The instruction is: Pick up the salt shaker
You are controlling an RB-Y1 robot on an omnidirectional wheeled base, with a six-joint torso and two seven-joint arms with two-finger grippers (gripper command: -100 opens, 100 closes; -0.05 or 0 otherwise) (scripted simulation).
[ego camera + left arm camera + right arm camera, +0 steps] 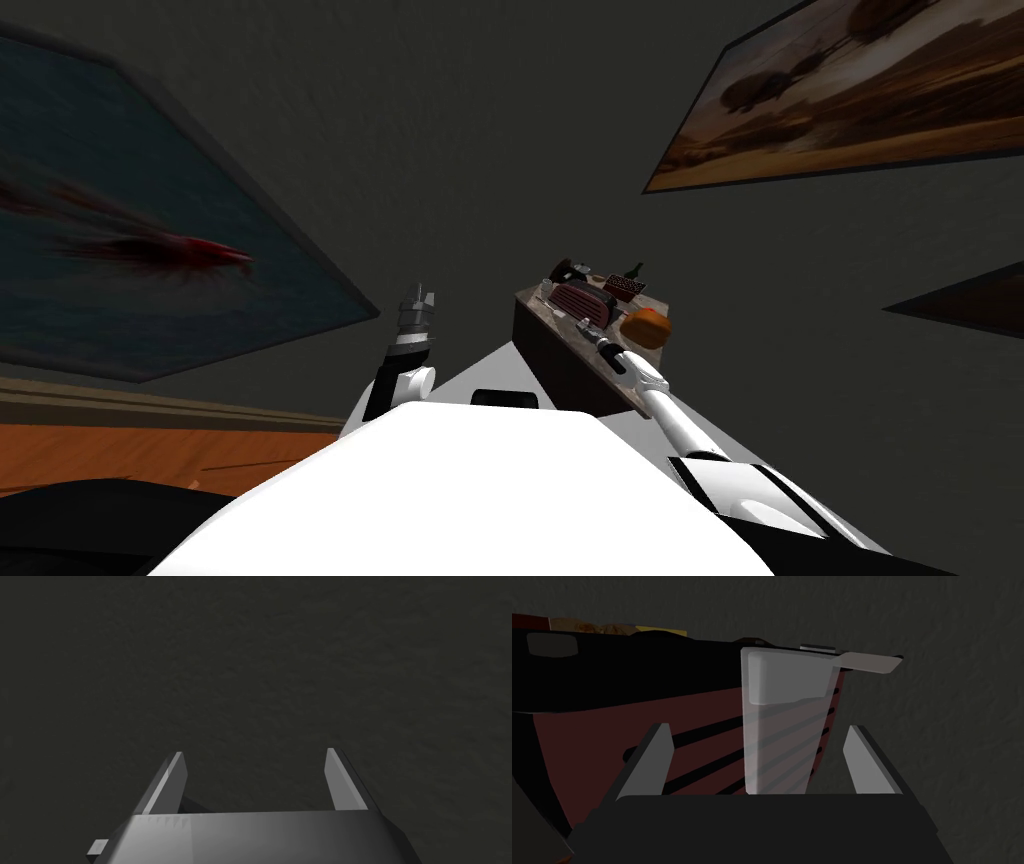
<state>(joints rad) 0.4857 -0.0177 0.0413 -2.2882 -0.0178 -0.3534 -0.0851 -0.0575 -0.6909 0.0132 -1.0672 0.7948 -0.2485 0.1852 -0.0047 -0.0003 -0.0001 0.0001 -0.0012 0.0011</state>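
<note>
Salt shaker, framed between spread jaws of right gripper: judged pre-grasp; next calls for closing squarely, then lifting; left gripper likewise spread.

Domestic interior, likely a home kitchen corner. Evidenced by a framed painting at left and another picture at right on dark walls, a wood floor, and a small bench carrying a dark red toaster and a bottle.
</note>
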